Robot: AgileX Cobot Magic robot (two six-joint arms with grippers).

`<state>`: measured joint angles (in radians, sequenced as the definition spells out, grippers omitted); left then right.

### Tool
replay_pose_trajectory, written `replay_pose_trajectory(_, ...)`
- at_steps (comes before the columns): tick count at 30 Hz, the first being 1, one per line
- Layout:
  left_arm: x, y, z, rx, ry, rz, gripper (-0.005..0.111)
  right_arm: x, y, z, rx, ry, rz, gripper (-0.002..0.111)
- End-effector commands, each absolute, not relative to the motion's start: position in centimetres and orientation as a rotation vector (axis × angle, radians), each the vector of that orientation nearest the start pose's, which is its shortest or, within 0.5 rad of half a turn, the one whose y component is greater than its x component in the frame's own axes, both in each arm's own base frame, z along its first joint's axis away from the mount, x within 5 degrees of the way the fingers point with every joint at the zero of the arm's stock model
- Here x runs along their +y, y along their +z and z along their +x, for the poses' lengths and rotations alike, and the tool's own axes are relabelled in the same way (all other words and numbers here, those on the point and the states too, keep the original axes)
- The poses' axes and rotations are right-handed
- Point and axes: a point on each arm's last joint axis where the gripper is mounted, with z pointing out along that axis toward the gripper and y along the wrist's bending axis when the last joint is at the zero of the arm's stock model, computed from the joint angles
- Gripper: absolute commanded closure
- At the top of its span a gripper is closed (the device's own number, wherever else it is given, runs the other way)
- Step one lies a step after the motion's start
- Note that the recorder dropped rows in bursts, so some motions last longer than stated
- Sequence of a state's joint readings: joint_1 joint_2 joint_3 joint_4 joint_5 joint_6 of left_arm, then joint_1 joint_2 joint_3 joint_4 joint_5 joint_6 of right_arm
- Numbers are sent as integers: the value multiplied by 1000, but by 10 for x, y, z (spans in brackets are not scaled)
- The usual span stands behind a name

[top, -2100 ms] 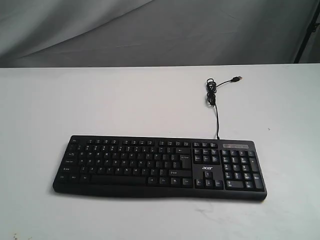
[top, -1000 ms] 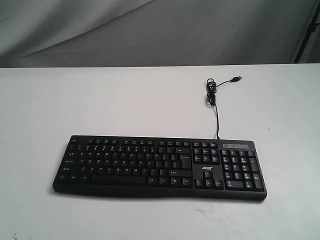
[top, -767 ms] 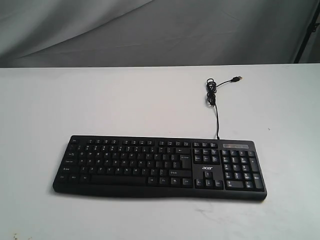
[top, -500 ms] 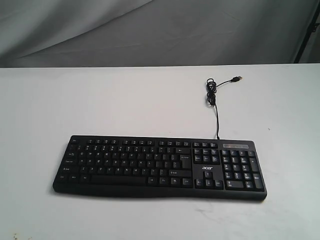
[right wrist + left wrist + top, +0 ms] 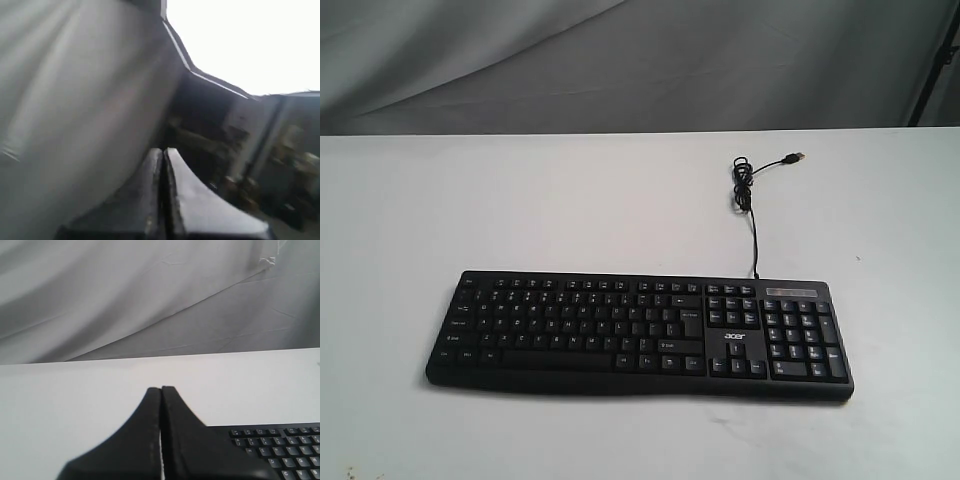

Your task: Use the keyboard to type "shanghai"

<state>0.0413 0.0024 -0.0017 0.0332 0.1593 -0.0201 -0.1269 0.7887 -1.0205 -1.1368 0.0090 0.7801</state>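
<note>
The black keyboard (image 5: 640,335) lies across the near half of the white table (image 5: 520,200), number pad on the right. Its thin cable (image 5: 753,215) runs back to a loose USB plug (image 5: 795,158). Neither arm shows in the exterior view. In the left wrist view my left gripper (image 5: 161,389) is shut with nothing in it, and a corner of the keyboard (image 5: 280,450) shows beside it, lower down. My right gripper (image 5: 163,150) is also shut and empty; its camera faces away from the table, so the keyboard is out of that view.
A grey cloth backdrop (image 5: 620,60) hangs behind the table's far edge. A dark stand pole (image 5: 935,60) rises at the back right. The right wrist view shows a blurred room with shelves (image 5: 280,170) beyond the cloth.
</note>
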Motion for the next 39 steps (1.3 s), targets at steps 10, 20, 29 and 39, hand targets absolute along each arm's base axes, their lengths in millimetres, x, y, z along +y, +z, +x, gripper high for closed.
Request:
replay_pose_trajectory(10,2,199,56,1637,37,-26,107,-10,456,300,2020,3,-480,108)
replay_pose_trajectory(20,2,199,56,1637,37,-26,107,124,373,346,2070,374,-1104,108)
replay_pose_trajectory(29,2,199,56,1637,37,-26,107,281,270,335,2021,489,-1442,108)
replay_pose_trajectory(39,2,199,56,1637,37,-26,107,391,191,299,2017,414,-1759,108)
